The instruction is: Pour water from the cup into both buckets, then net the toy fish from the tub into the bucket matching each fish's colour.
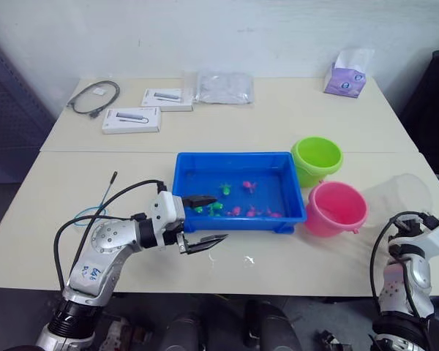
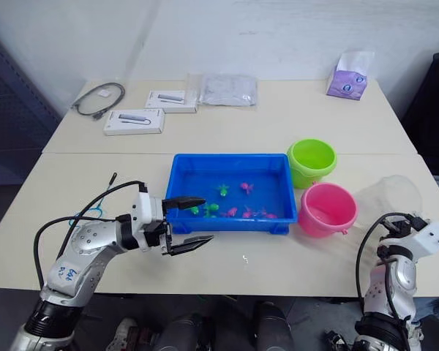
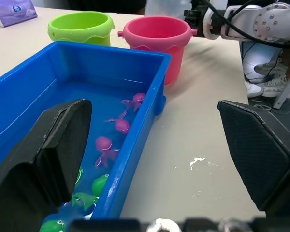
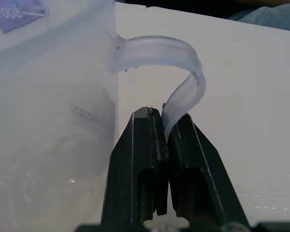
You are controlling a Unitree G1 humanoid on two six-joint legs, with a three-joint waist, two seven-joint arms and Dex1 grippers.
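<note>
Cup [image 1: 396,196] seemingly upright, handle [image 4: 181,92] clenched in right jaws; left jaws spread beside tub [image 1: 238,191].

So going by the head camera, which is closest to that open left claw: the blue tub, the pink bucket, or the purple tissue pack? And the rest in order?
From the left gripper, in the left eye view:
1. Blue tub: right beside it, one finger over its near left corner.
2. Pink bucket: past the tub's right end.
3. Purple tissue pack: at the table's far right corner.

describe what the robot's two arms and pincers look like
Both arms have silver-grey metal shells with black joints and looping black cables. The left arm bears blue handwritten marks. The left pincer and right pincer each have two black, wedge-shaped fingers.
</note>
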